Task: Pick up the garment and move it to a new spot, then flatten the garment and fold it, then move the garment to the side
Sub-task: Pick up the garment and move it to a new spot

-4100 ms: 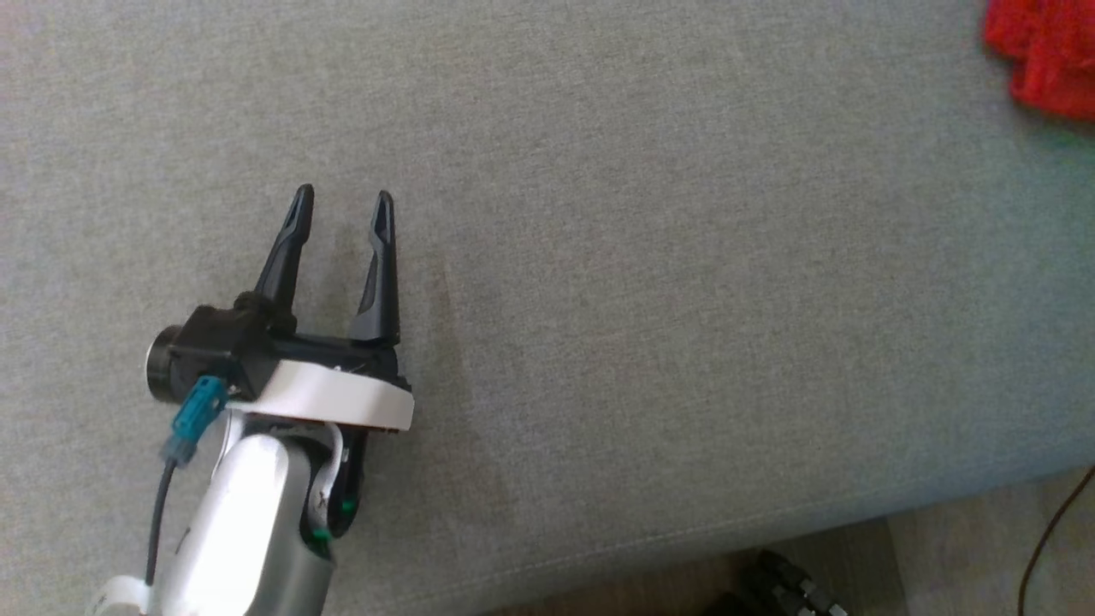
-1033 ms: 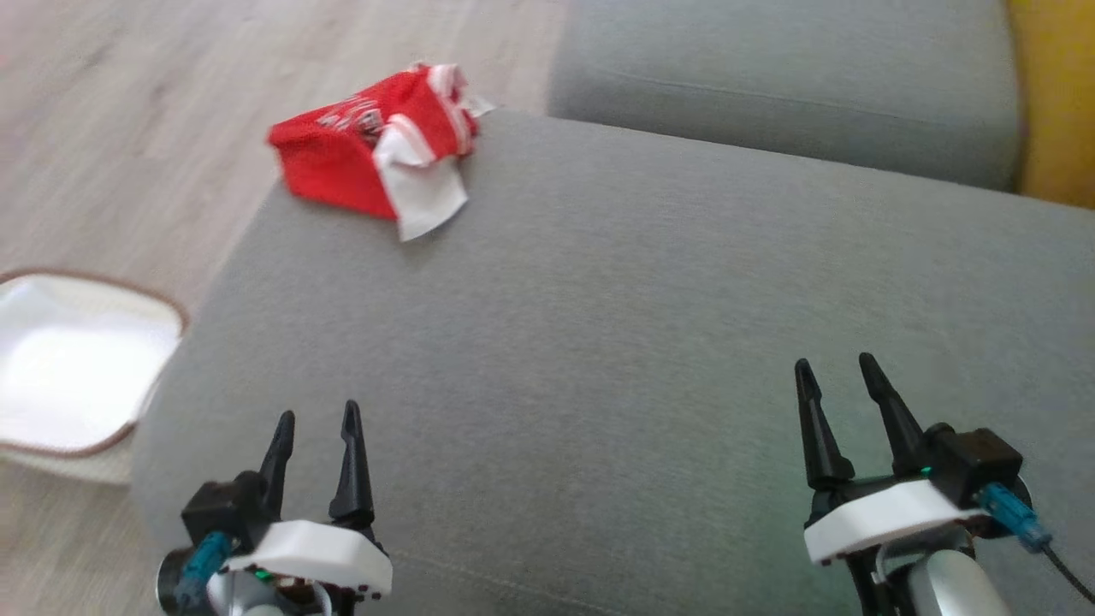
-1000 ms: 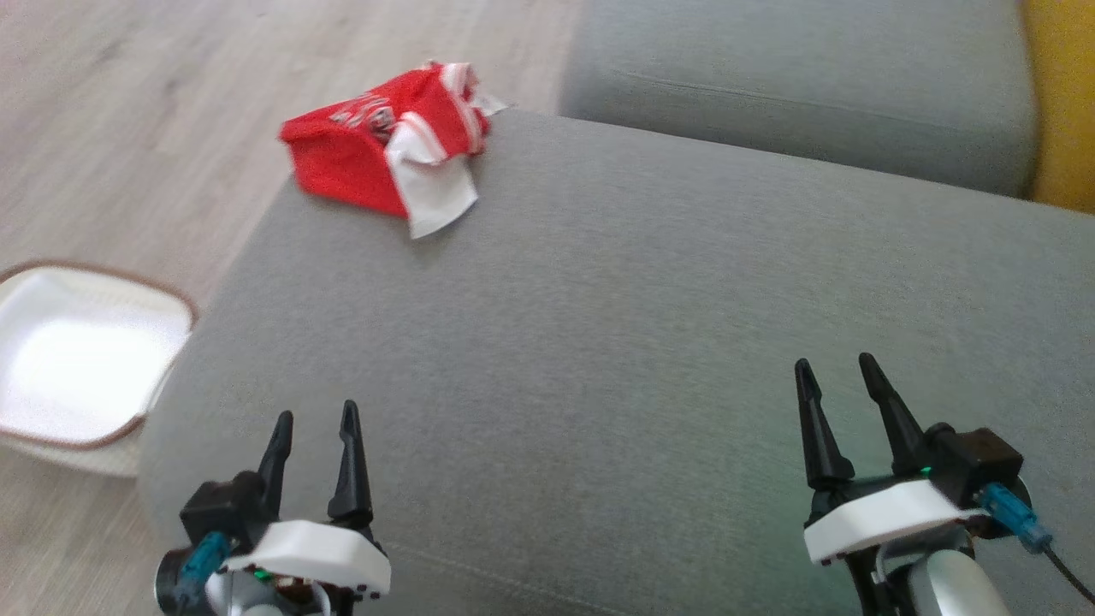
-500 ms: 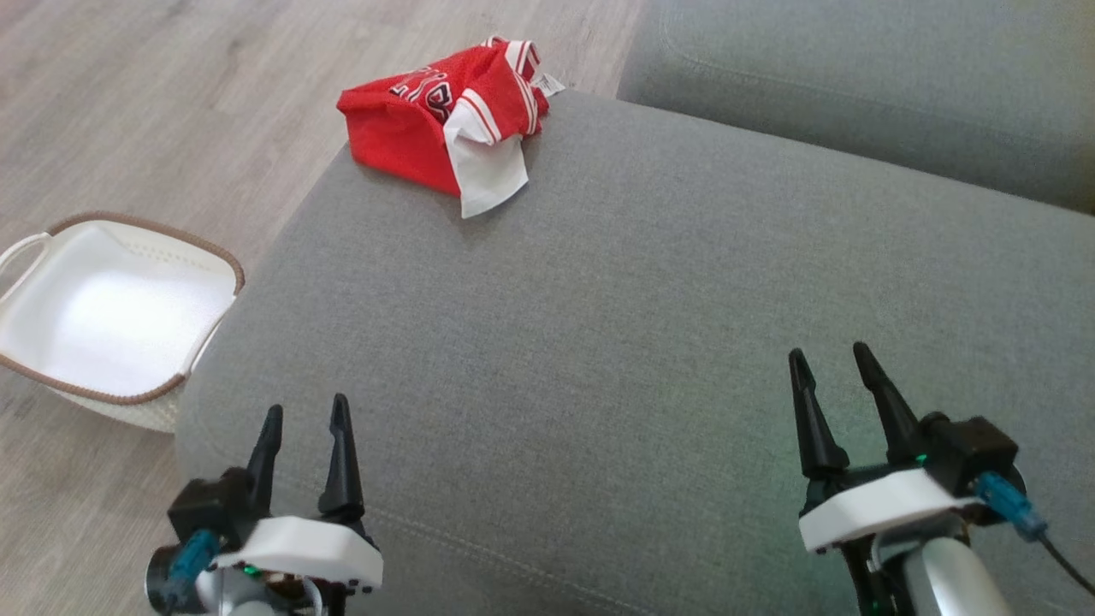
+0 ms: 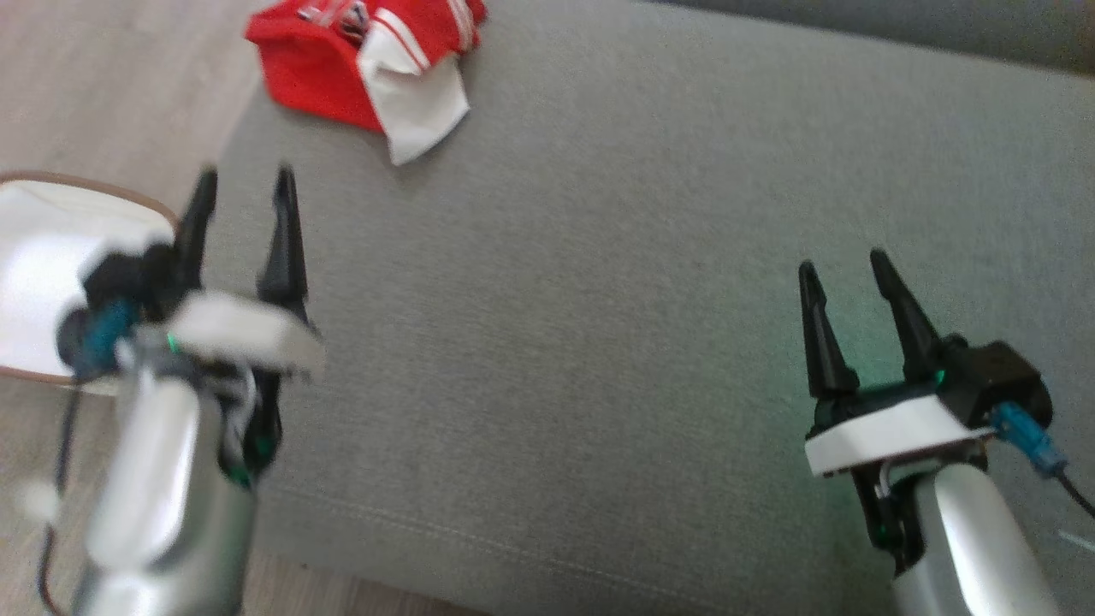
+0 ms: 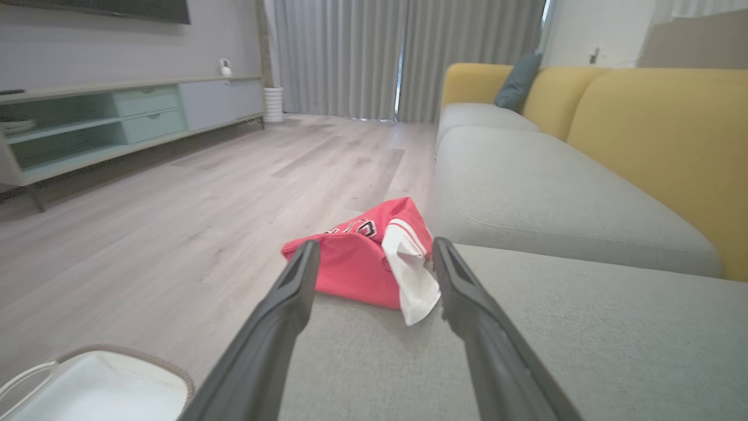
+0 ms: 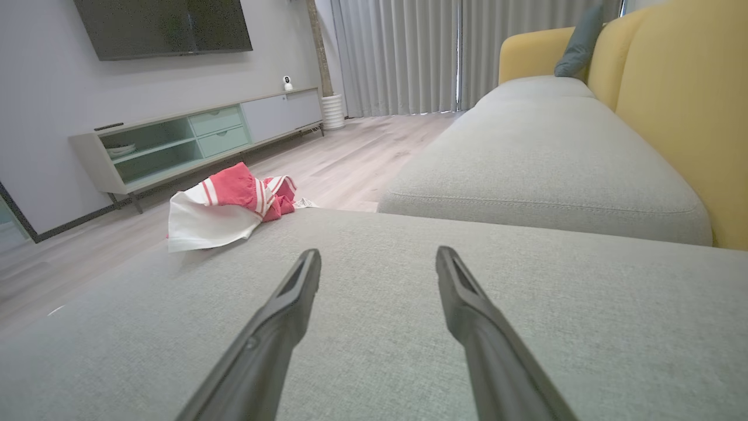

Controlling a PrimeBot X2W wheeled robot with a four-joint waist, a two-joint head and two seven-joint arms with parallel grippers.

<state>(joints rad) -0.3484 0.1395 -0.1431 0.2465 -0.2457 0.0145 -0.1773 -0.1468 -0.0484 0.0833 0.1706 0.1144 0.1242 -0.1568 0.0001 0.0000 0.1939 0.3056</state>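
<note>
The garment (image 5: 359, 60), red with white striped trim, lies crumpled on the far left corner of the grey sofa cushion (image 5: 616, 282). In the left wrist view the garment (image 6: 362, 263) sits straight ahead between my fingers, some way off. My left gripper (image 5: 244, 184) is open over the cushion's left edge, short of the garment. My right gripper (image 5: 843, 265) is open and empty over the cushion's right part. From the right wrist view the garment (image 7: 225, 204) lies far off to the left.
A white basket (image 5: 34, 274) with a brown rim stands on the wooden floor left of the sofa. A second grey seat cushion (image 6: 537, 187) and yellow backrests (image 6: 660, 140) lie beyond. A low TV cabinet (image 7: 193, 140) stands against the wall.
The head camera has tilted down and shifted. My left gripper has risen forward toward the garment. The right gripper has moved forward. The garment lies as before.
</note>
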